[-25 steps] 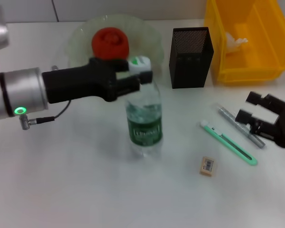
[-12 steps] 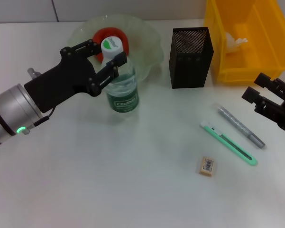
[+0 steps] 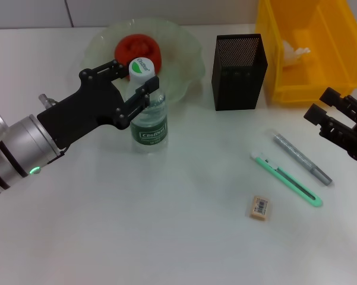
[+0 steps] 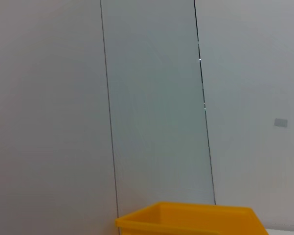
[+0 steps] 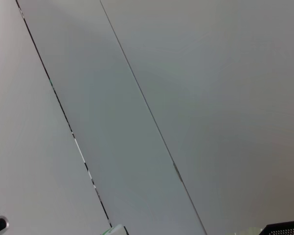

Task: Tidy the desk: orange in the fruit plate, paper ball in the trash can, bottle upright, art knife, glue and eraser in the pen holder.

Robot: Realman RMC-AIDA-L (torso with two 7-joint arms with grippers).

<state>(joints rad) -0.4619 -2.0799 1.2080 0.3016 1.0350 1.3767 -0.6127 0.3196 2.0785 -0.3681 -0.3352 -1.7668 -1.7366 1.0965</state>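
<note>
L pincer (image 3: 132,88) reaches in from 8 o'clock, fingers either side of the bottle (image 3: 147,116) neck just under the white cap; looks closed on it, though whether it's a firm pinch I can't confirm. Bottle upright on the worktop (image 3: 166,237), base down, at 6 o'clock of the fruit plate (image 3: 184,44) and just beside its rim. Orange (image 3: 139,50) sits in the plate, 12 o'clock of the cap. Pen holder (image 3: 240,71) at 3 o'clock of the plate; trash can (image 3: 312,50) further at 3 o'clock w/ paper ball (image 3: 294,54) inside. R pincer (image 3: 329,119) idle at far 3 o'clock edge, fingers spread, holding nothing. Art knife (image 3: 287,179) and a grey pen-like stick (image 3: 302,158), prob. the glue, lie side by side near it; eraser (image 3: 259,208) at 7 o'clock of knife. Risks, my read: opening unevenly or pulling out sideways could drag the neck and topple the bottle; tall, narrow base, water sloshes. Plate rim close, so a nudge toward 12 o'clock could knock it.
</note>
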